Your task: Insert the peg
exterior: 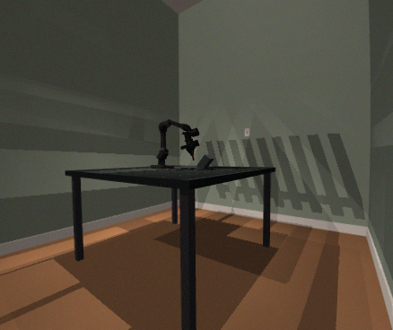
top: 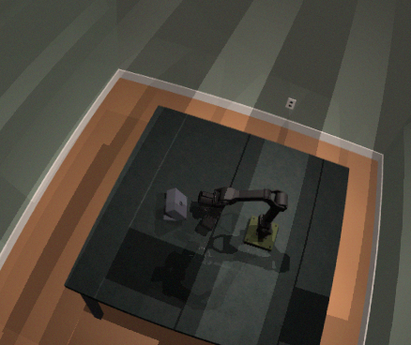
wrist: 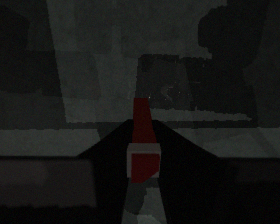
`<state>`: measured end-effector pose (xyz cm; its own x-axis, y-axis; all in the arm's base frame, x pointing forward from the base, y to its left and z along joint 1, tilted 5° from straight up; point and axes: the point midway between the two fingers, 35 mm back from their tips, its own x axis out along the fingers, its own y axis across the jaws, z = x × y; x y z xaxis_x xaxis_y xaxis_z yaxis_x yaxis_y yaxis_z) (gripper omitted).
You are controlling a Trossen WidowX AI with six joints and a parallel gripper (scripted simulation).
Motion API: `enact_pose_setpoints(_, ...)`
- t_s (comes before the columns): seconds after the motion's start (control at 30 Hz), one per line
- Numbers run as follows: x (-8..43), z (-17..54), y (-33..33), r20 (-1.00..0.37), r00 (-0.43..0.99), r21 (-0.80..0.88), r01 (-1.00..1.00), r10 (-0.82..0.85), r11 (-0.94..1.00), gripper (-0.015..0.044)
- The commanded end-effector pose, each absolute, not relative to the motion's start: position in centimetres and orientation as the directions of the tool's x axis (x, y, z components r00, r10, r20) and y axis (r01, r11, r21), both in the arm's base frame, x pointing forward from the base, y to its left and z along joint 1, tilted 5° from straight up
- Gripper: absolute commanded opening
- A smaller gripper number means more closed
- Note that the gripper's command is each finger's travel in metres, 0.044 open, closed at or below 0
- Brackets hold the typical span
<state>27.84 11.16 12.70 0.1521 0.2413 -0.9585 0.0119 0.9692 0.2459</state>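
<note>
Your black parallel-jaw gripper (exterior: 192, 151) pinches the red square-sided peg (wrist: 143, 131), lifted above the dark table (exterior: 228, 172) near the grey sloped panel (top: 176, 203).

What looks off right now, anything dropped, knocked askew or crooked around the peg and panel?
Nothing stands out. The red peg sits clamped between the fingers of the gripper, hanging above the table, not dropped. The sloped panel sits on the table beside the gripper with its hole unfilled.
</note>
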Motion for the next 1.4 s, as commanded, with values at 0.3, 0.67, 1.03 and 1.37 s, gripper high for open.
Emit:
enact_pose_setpoints(0.3,29.1,12.6,10.2,-0.929,0.229,0.289,-0.045,0.291,0.956,0.0000)
enact_pose_setpoints(0.67,30.1,12.6,9.2,-0.899,0.295,0.310,-0.092,0.323,0.946,0.0000)
enact_pose_setpoints(1.03,31.0,12.6,8.1,-0.865,0.361,0.318,-0.141,0.348,0.938,0.0000)
enact_pose_setpoints(1.37,31.7,12.7,7.0,-0.831,0.421,0.313,-0.187,0.364,0.931,0.0000)
